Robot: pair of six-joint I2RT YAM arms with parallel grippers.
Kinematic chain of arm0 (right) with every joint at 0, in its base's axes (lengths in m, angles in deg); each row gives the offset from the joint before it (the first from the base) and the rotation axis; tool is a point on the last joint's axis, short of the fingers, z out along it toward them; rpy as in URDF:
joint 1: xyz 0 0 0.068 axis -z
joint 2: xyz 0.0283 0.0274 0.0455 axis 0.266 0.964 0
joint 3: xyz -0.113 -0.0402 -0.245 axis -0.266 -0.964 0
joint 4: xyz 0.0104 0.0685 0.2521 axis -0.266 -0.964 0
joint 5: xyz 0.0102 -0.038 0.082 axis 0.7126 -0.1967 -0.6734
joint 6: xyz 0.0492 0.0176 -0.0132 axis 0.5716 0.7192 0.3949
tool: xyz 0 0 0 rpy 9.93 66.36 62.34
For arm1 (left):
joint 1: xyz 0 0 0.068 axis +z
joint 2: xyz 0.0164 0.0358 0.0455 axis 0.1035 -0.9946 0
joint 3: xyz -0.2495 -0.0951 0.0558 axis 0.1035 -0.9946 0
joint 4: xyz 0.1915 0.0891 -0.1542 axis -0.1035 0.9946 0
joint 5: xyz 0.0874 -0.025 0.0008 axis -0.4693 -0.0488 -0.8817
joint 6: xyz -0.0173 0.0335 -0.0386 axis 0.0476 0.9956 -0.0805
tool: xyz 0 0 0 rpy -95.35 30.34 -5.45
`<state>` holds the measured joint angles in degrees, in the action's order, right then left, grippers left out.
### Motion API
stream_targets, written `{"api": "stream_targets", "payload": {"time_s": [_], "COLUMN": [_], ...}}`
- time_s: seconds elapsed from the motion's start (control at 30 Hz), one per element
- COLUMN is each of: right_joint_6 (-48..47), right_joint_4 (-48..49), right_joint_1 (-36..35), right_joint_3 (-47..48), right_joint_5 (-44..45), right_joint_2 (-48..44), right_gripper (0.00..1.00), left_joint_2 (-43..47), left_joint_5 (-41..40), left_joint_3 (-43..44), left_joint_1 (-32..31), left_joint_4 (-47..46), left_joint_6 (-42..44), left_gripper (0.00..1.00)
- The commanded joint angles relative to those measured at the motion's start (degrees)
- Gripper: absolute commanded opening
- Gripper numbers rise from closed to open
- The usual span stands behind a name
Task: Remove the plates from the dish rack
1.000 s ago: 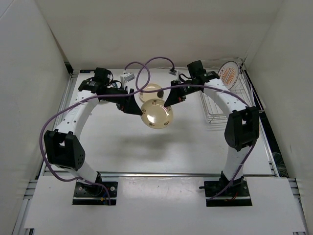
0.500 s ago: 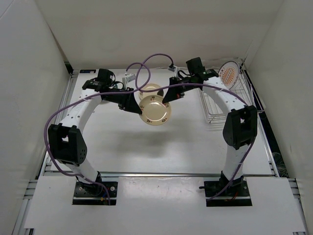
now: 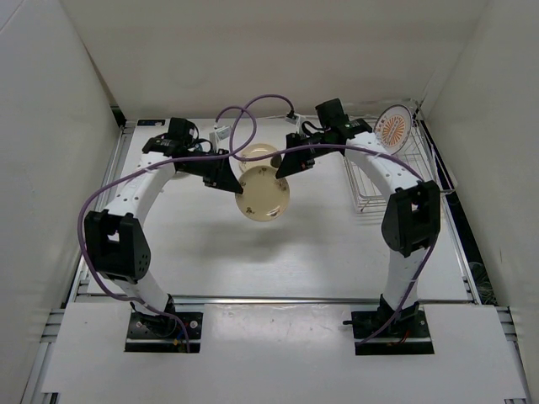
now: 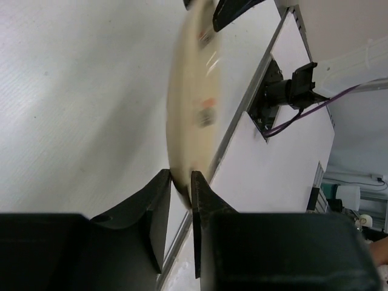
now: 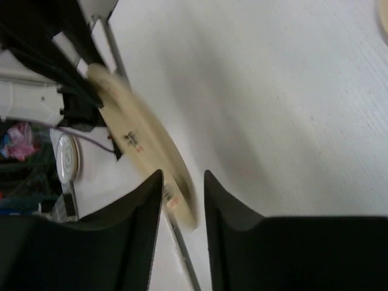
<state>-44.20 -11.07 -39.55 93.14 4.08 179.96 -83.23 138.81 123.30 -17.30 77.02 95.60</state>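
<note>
Two arms meet over the middle of the table (image 3: 337,252). Between them a marked plate (image 3: 263,195) hangs in the air, tilted, with small dark marks around its cream rim. The left hand (image 4: 180,182) is pinched tight on one side of the rim. The right hand (image 5: 183,182) is open just a little, and the rim sits between its fingers with a small gap. A tan plate (image 3: 259,152) lies flat on the table just behind. A sunburst plate (image 3: 393,126) stands up in the dish rack (image 3: 370,195) at the far right.
</note>
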Motion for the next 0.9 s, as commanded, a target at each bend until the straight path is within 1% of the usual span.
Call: {"api": "stream_targets", "payload": {"time_s": [0.0,0.03,0.1,0.13,0.3,0.43,0.5,0.57,0.63,0.73,0.83,0.87], "right_joint_6": [0.62,0.62,-2.17,-2.98,-4.91,-6.32,-6.93,-8.86,-11.32,-11.95,-11.95,-12.47], "right_joint_4": [1.34,1.33,0.11,0.1,-0.43,-0.43,-0.43,-0.43,-0.43,-0.43,-0.43,-0.95], "right_joint_1": [-0.84,-0.84,-0.84,-0.32,1.79,4.34,6.01,6.62,7.15,9.08,11.02,11.02], "right_joint_3": [2.82,2.82,2.2,1.68,-1.48,-4.12,-6.13,-7.54,-8.95,-9.65,-10.44,-11.41], "right_joint_5": [6.46,8.87,12.56,15.8,23.63,27.42,30.94,33.22,37.52,38.77,39.47,39.48], "right_joint_2": [-0.54,-1.15,-2.03,-3.6,-7.91,-12.31,-14.5,-15.91,-18.11,-20.49,-23.03,-24.61], "right_gripper": [0.42,0.51,0.66,0.68,0.68,0.69,0.69,0.69,0.69,0.69,0.69,0.69], "left_joint_2": [0.78,0.78,0.78,0.78,-1.58,-2.12,-2.12,-2.12,-2.12,-3.61,-5.36,-5.37], "left_joint_5": [-0.35,-1.4,-4.04,-4.66,-5.28,-4.23,-4.75,-5.8,-6.86,-7.39,-8.0,-8.53], "left_joint_3": [0.83,0.83,1.35,2.49,5.22,5.22,4.7,4.09,4.08,5.48,6.28,6.28], "left_joint_1": [-0.69,-0.69,-0.69,-0.69,-0.69,-0.69,-0.69,-0.69,-0.69,-0.69,-0.69,-0.69], "left_joint_4": [-3.89,-4.68,-6.0,-6.01,-7.15,-7.77,-8.3,-9.08,-9.97,-11.19,-12.86,-14.17], "left_joint_6": [-1.91,-2.97,-4.73,-4.74,-7.54,-8.16,-8.16,-10.0,-12.19,-14.22,-18.17,-20.71], "left_gripper": [0.14,0.13,0.1,0.1,0.1,0.1,0.1,0.1,0.1,0.1,0.1,0.1]}}
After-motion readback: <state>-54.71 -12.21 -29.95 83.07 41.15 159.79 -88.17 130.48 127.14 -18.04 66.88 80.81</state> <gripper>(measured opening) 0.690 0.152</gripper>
